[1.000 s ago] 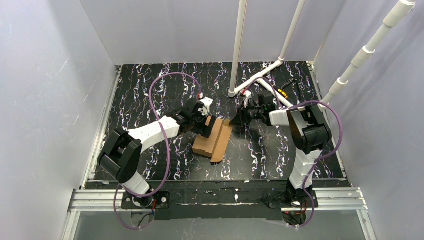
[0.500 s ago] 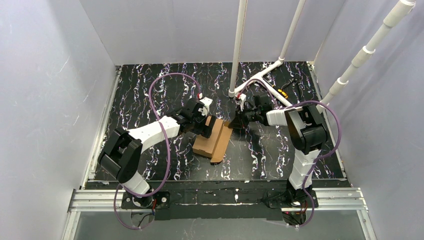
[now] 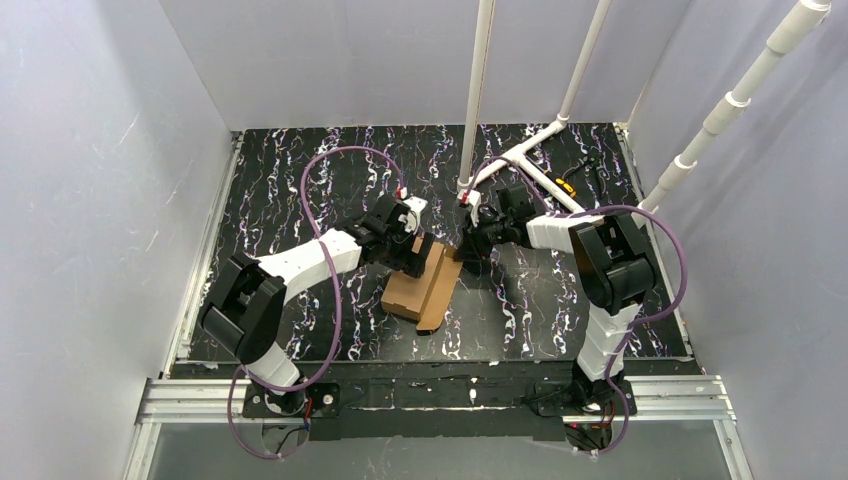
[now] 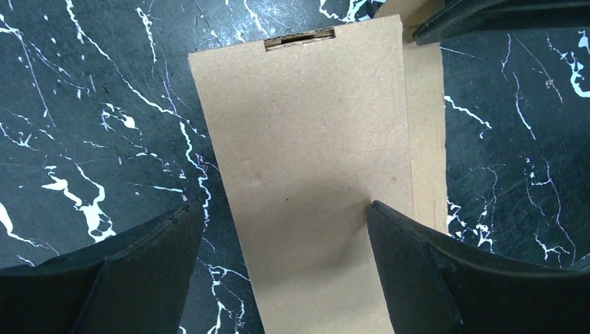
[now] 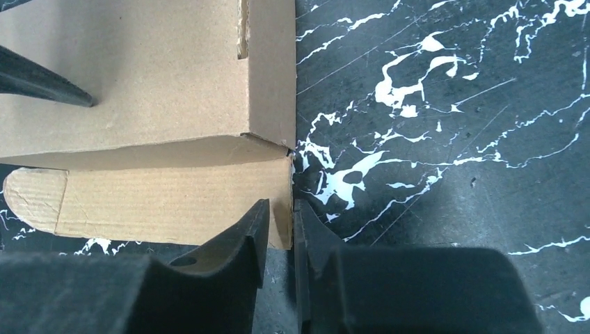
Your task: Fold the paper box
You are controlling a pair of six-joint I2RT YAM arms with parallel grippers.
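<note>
Here we see the paper box (image 3: 425,285) lying on the table (image 3: 300,200), just in front of the white pipe (image 3: 465,186). Our left gripper (image 4: 284,216) hangs over its top panel, jaws wide. Our right gripper (image 5: 282,209), jaws narrow, is at the flap edge nearest that pipe.

I watch 3 views. The top camera looks down from above and behind both arm bases (image 3: 290,400), taking in the whole table (image 3: 300,200). Both wrist cameras sit very close, looking past their own fingers (image 4: 132,278) onto the paper box (image 4: 313,153), which all 3 views share; the right one seems angled lower.
</note>
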